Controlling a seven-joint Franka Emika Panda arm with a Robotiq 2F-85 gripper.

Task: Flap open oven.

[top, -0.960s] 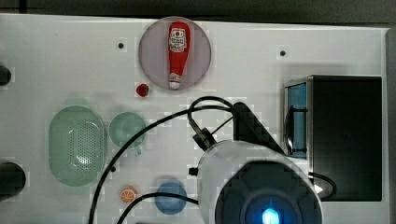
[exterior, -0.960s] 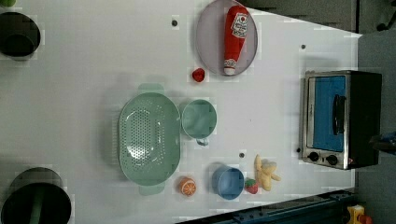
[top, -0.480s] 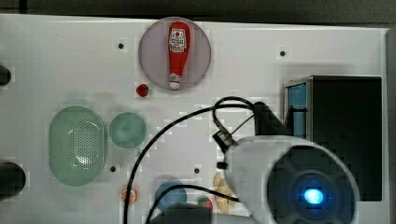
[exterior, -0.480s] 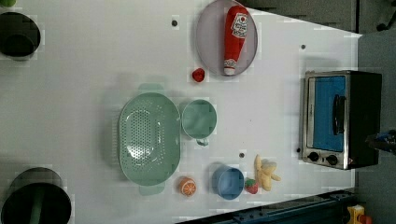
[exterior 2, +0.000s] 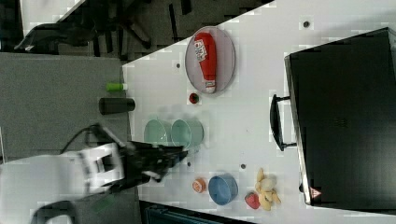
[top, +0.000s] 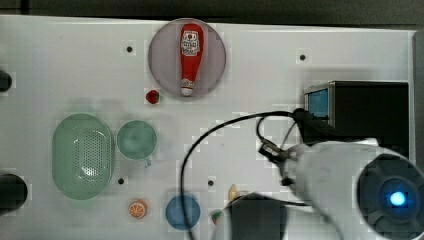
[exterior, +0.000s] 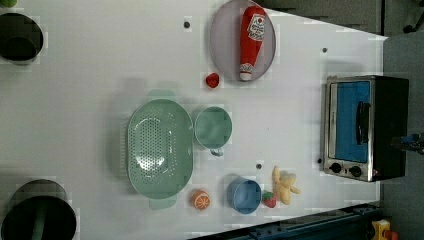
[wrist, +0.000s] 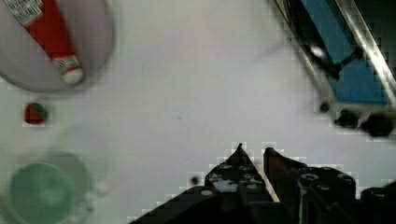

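White tabletop (exterior: 90, 100) fills most of the scene, with dark floor beyond its edges. On it the oven (exterior: 364, 127) stands at the left view's right, its blue glass door (exterior: 352, 121) shut, a dark handle (exterior: 362, 122) across the glass and two black knobs (exterior: 345, 169) at one end of the silver front. In the top view the oven (top: 367, 112) sits at the top view's right, partly covered by the white arm (top: 345, 175) that reaches over that side, a black cable (top: 210, 145) looping from it across the table.

The gripper (wrist: 252, 156) shows in the wrist view above bare table, near the oven's knob end (wrist: 364, 122) but apart from it. Its two black fingertips (wrist: 239, 156) stand close together with only a narrow slit between them, and nothing is held in that slit.

Elsewhere, a red ketchup bottle (exterior: 251, 41) lies on a round grey plate (exterior: 220, 45). A small red strawberry (exterior: 212, 80) sits just beside the plate. A green colander (exterior: 160, 148) and a green cup (exterior: 213, 128) stand side by side near the middle. Along the left view's lower edge lie an orange slice (exterior: 201, 200), a blue bowl (exterior: 244, 195), a second strawberry (exterior: 269, 199) and a yellow soft toy (exterior: 284, 185).
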